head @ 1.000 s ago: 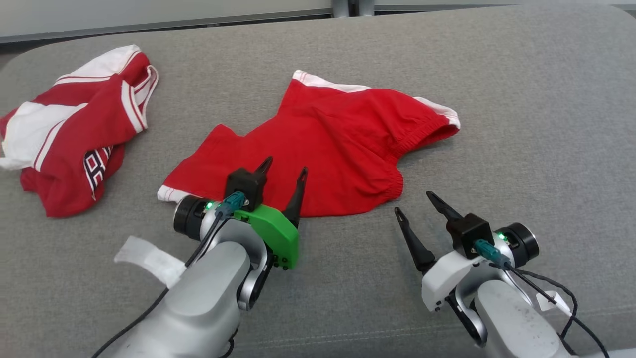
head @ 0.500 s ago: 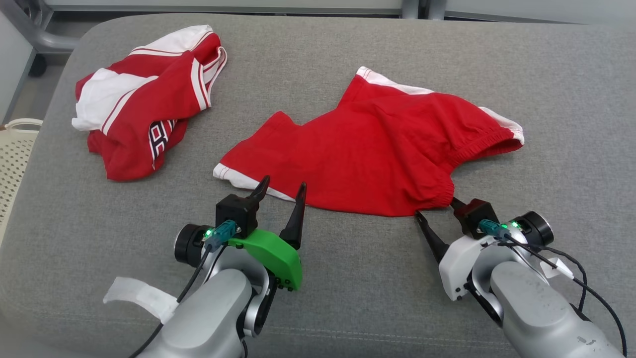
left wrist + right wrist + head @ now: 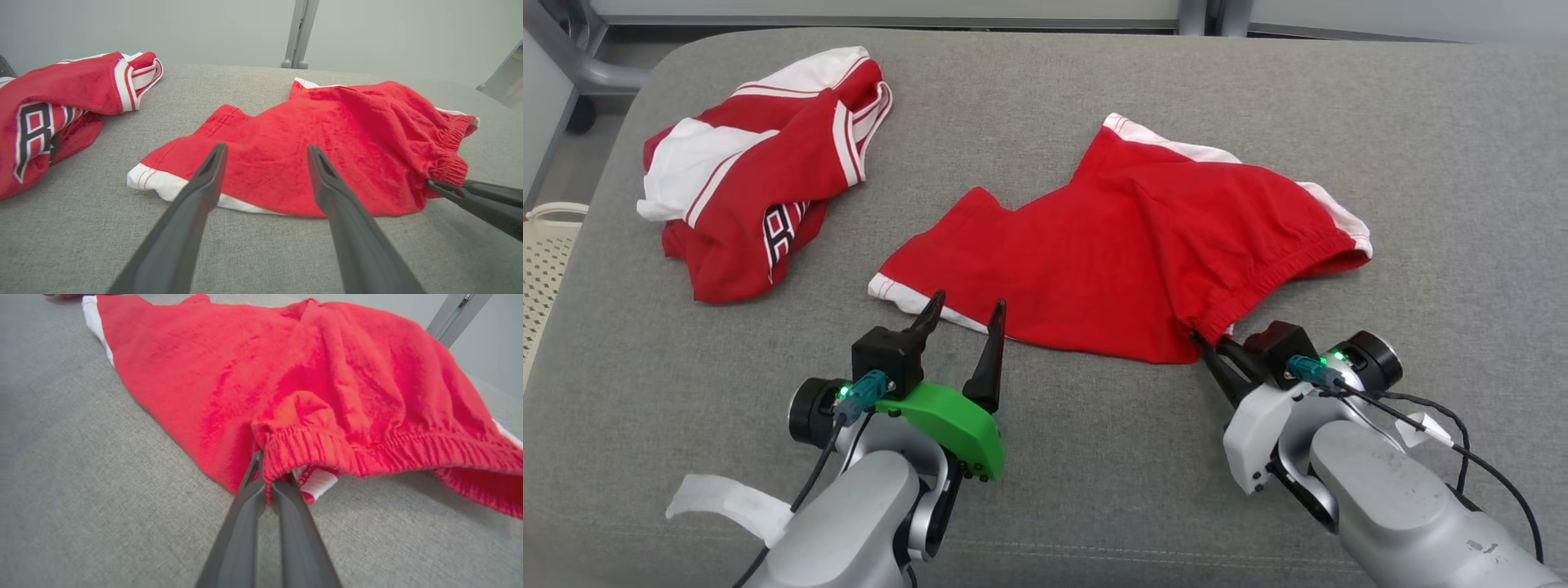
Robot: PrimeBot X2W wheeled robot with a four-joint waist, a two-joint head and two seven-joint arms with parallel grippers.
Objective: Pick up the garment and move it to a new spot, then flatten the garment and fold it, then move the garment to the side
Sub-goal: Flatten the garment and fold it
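Red shorts [image 3: 1127, 253] with white trim lie spread on the grey cushion [image 3: 1094, 457] at the middle. My right gripper [image 3: 1213, 343] is shut on the near corner of the elastic waistband [image 3: 302, 451], pinching the red cloth between its fingertips [image 3: 265, 477]. In the left wrist view the same right fingers [image 3: 470, 194] touch the waistband. My left gripper [image 3: 960, 314] stands open just short of the shorts' white-edged leg hem [image 3: 163, 183], its fingers [image 3: 204, 179] on either side of bare cloth edge, holding nothing.
A crumpled red and white jersey [image 3: 752, 175] with lettering lies at the far left of the cushion. A pale perforated basket [image 3: 543, 261] stands off the cushion's left edge. Metal frame legs [image 3: 596, 73] rise behind.
My right gripper has closed onto the waistband corner, which was between open fingers half a second ago. The head camera shifted a second ago; the left gripper stays open near the hem.
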